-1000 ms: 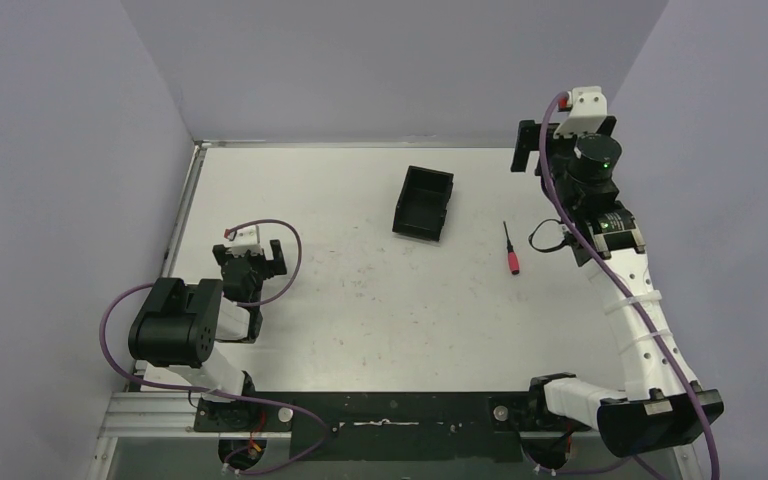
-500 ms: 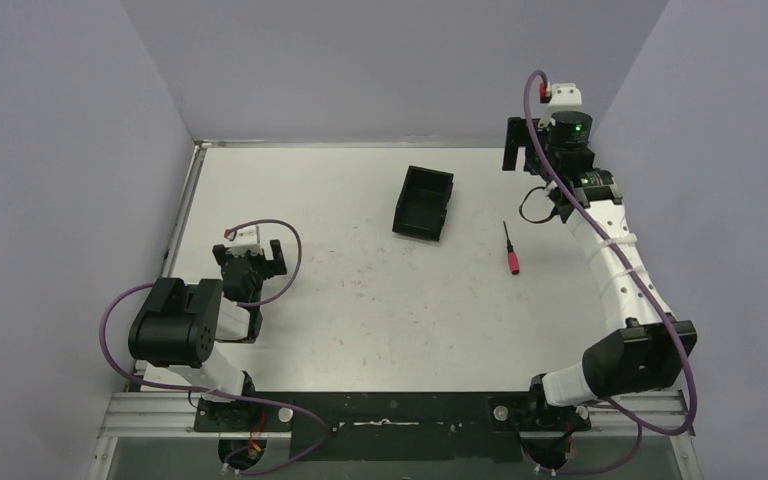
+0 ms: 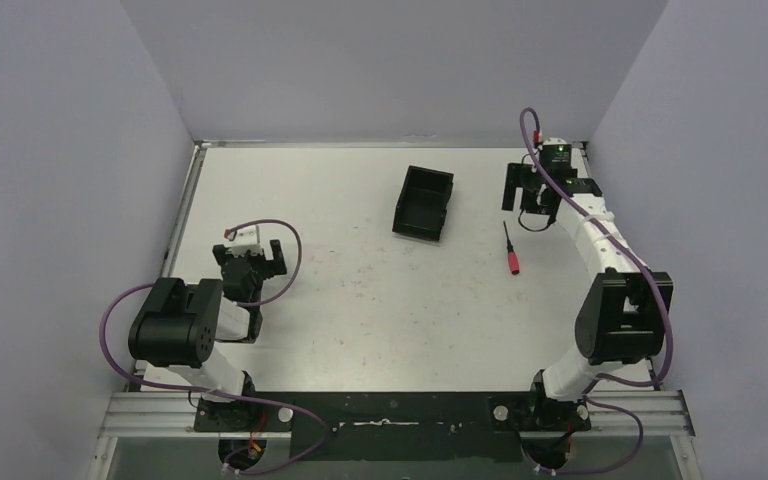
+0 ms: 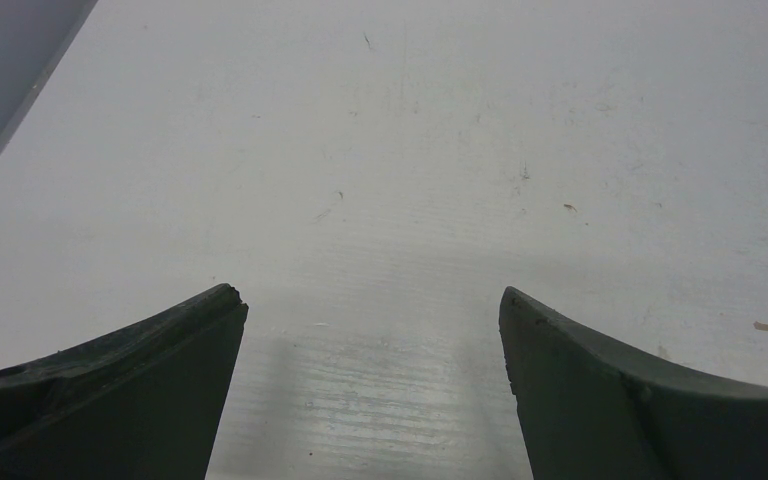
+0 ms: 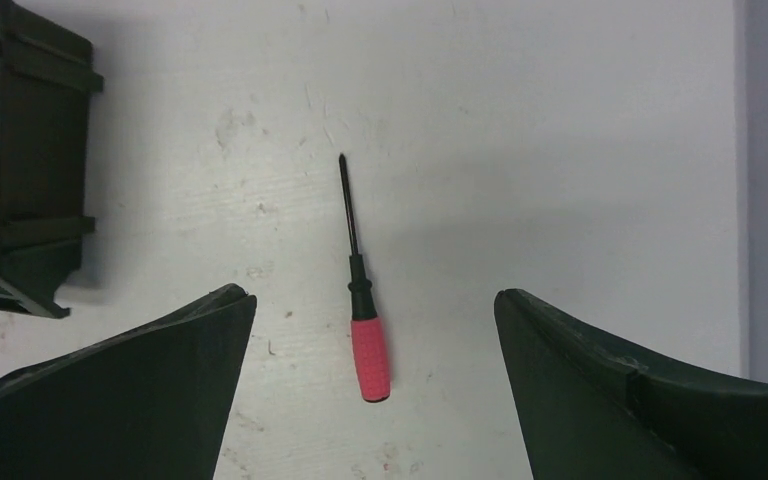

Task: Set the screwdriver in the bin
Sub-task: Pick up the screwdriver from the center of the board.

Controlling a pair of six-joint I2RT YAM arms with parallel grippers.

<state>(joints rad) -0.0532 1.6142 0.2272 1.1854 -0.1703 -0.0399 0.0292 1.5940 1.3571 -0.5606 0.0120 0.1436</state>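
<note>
Black left jaws are held spread apart over the left side of the bench (image 3: 360, 300), grasping nothing. To the right, the screwdriver (image 5: 360, 295) lies flat on the bench, framed between the released, empty right jaws. The bin (image 3: 418, 228) stands beyond, to its left. The slim tool could be nudged or rolled aside if the jaws are lowered off-centre.

Top camera looks down from behind, whole table (image 3: 360, 300) in frame. Right wrist, close in, shares the screwdriver (image 5: 359, 285) with it; left wrist skims the table surface.
</note>
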